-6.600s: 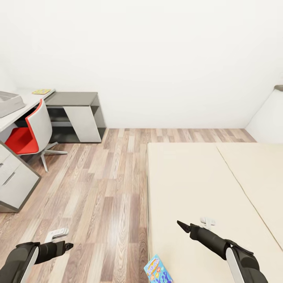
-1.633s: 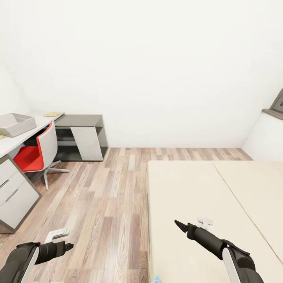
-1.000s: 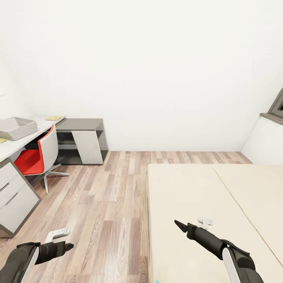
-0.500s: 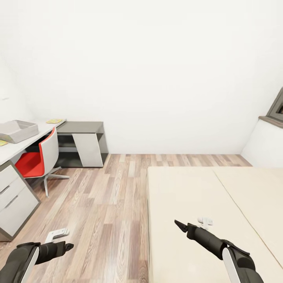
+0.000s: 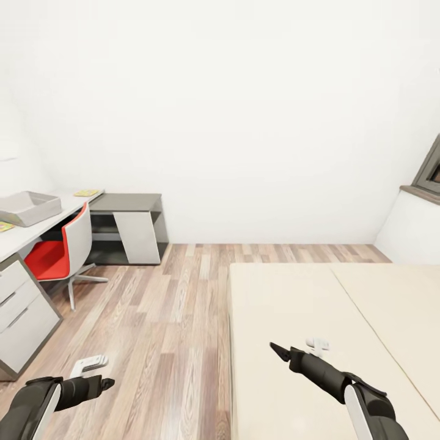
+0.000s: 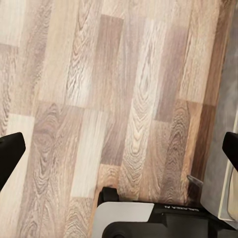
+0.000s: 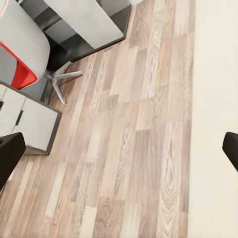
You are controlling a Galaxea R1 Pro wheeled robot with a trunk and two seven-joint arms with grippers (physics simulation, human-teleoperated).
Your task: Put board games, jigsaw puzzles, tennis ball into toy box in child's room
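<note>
Both grippers spread wide and empty: left gripper (image 5: 91,365) over the wood floor (image 5: 165,318), right gripper (image 5: 319,343) above the bed (image 5: 287,305). Toy box (image 5: 27,208) sits on the table (image 5: 36,229) at far left, a yellow puzzle (image 5: 85,193) beyond it near the table's far end.

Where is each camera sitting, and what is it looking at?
Head view: up on the robot's head, looking forward and down at the bed, the table and the toy box; both arms show, with the left gripper and right gripper.
Left wrist view: on the left arm, looking down at the wood floor; black fingertips and the robot's base show.
Right wrist view: on the right arm, looking at floor, red chair and bed edge; fingertips show.
Shared: the wood floor appears in all three.
</note>
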